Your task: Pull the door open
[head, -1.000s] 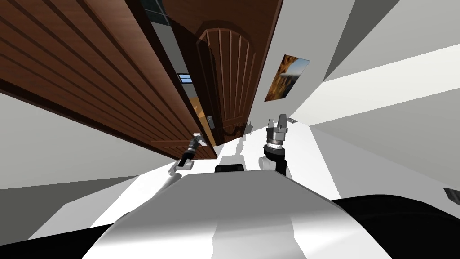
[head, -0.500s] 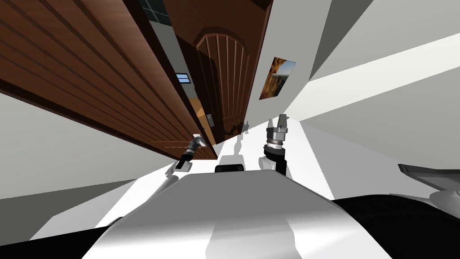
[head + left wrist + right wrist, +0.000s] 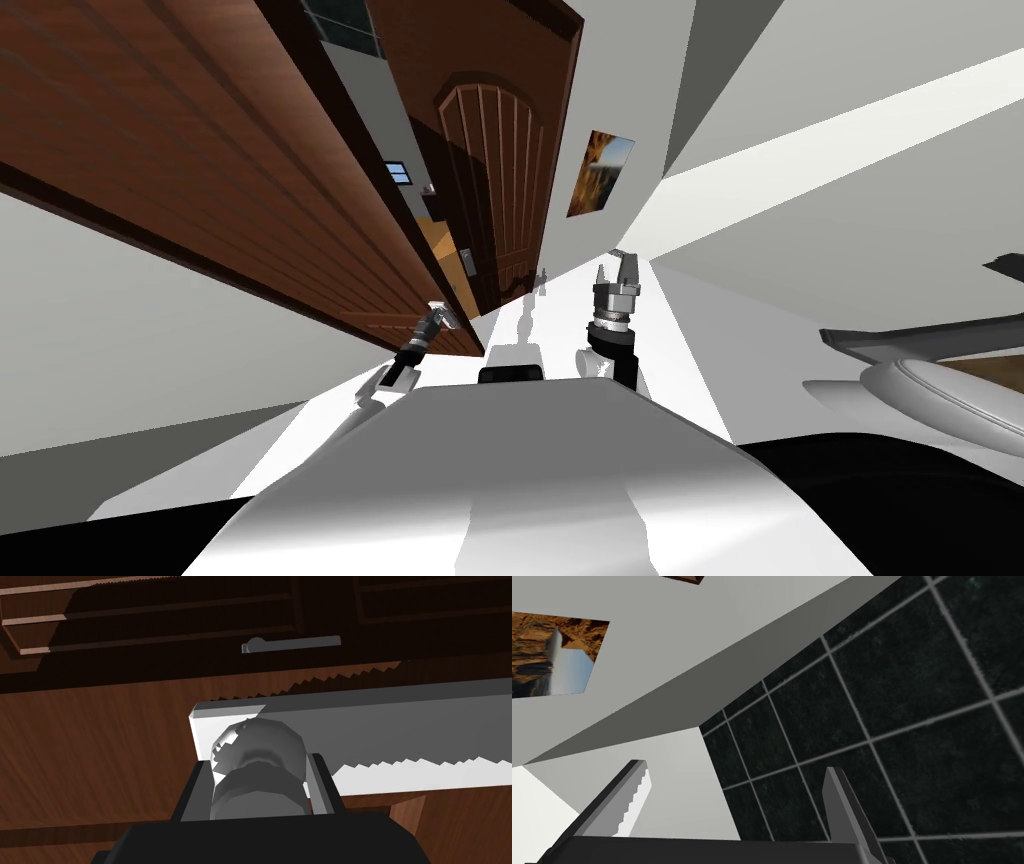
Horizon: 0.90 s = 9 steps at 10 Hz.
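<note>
Left gripper (image 3: 257,762) is clamping the door's grey handle (image 3: 380,736): in the left wrist view its two fingers (image 3: 318,786) are pressing the sides of the handle's rounded hub. The long flat bar of the handle is running away from the hub across the brown wood. Beyond the gripper, a second lever (image 3: 292,643), small and grey, is showing on a dark, shadowed panelled surface.

In the head view the door (image 3: 250,170) is lying across the ten o'clock part of the scene, a big brown leaf with long grooved panels. It is standing open, and its free edge is ending near the middle, where the left gripper is meeting it. At twelve o'clock from that gripper a narrow gap is opening beside the door's edge, and a small window (image 3: 398,172) and an orange-brown strip of floor (image 3: 440,240) are showing through it. Just past the gap, at one o'clock from the gripper, a second brown door (image 3: 505,170) with an arched panel is standing, a small grey plate (image 3: 467,264) on its near edge. A framed picture (image 3: 600,172) of a landscape is hanging on the pale wall at one o'clock from the middle.

Right gripper (image 3: 617,266) is hovering between two and three o'clock from the left one, well apart from the door. Its fingers are pointing up, standing wide apart and gripping nothing. At four o'clock, near the edge, a white rounded fixture (image 3: 930,400) is lying under a dark grey slab (image 3: 920,338); I cannot tell what it is.
</note>
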Tool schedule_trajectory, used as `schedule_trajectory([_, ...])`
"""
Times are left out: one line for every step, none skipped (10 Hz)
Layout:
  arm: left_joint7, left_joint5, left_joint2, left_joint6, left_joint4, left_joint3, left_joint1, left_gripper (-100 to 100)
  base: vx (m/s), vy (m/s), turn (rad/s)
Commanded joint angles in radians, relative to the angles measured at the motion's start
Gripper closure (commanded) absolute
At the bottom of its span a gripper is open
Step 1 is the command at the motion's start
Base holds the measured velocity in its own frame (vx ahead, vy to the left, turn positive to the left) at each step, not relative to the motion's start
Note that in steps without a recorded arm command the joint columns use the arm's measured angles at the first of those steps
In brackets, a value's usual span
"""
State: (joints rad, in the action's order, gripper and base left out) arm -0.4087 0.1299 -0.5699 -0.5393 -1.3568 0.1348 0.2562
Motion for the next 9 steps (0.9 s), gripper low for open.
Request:
schedule_trajectory([-0.017,0.002,-0.026,-0.03,-0.003,0.008,0.019,100,-0.206,0.082,-0.115])
schedule_trajectory([-0.024,0.002,-0.036,-0.04,-0.006,0.012,0.027,100,-0.206,0.108,-0.091])
schedule_trajectory([-0.017,0.0,-0.026,-0.027,-0.005,0.014,0.022,100,-0.094,0.045,-0.027])
schedule_trajectory([-0.03,-0.001,-0.043,-0.053,0.0,0.025,0.034,100,-0.171,0.048,-0.147])
schedule_trajectory([-0.033,-0.001,-0.048,-0.06,0.001,0.026,0.037,100,-0.201,0.087,-0.158])
schedule_trajectory([-0.04,-0.001,-0.058,-0.074,0.003,0.03,0.042,100,-0.184,0.118,-0.127])
schedule_trajectory([-0.048,-0.001,-0.07,-0.089,0.005,0.033,0.048,100,-0.19,0.116,-0.15])
schedule_trajectory([-0.055,-0.001,-0.081,-0.105,0.008,0.037,0.054,100,-0.194,0.104,-0.15])
schedule_trajectory([-0.063,-0.001,-0.093,-0.121,0.01,0.041,0.06,100,-0.196,0.099,-0.144])
